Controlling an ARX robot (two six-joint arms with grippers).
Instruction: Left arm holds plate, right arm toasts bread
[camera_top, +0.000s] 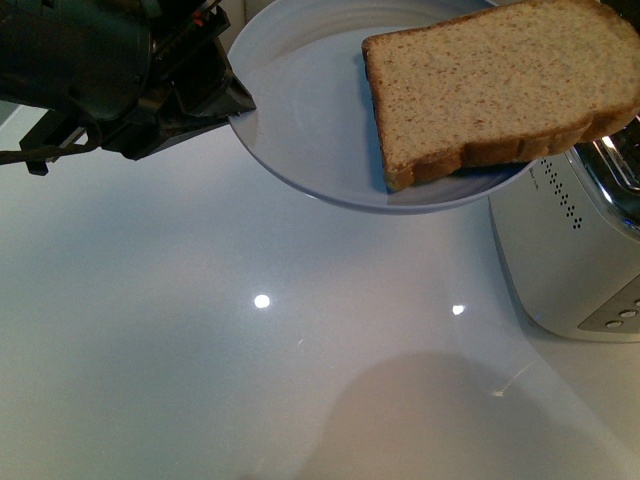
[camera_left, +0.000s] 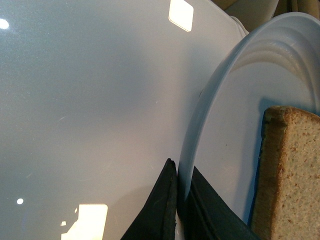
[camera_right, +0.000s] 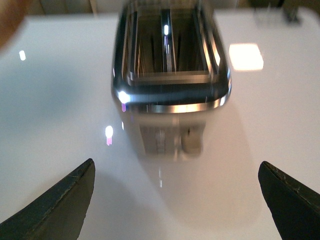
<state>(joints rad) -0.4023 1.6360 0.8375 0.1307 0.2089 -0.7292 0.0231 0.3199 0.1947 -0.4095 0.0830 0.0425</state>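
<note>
Where the glossy white table (camera_top: 200, 350) mirrors bright lights, the left gripper (camera_top: 235, 100) pinches the rim of a smooth, round, pale-blue plate (camera_top: 300, 120) held above it. A speckled brown bread slice (camera_top: 500, 85) lies on the plate, overhanging beside a metal toaster (camera_top: 560, 250). The right gripper (camera_right: 175, 200) has its jaws wide apart in front of the toaster's lever end.

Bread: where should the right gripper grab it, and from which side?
I'd pinch the bread at the crust end overhanging the plate rim, coming from the toaster side. It lies flat; only there is room above and below.
</note>
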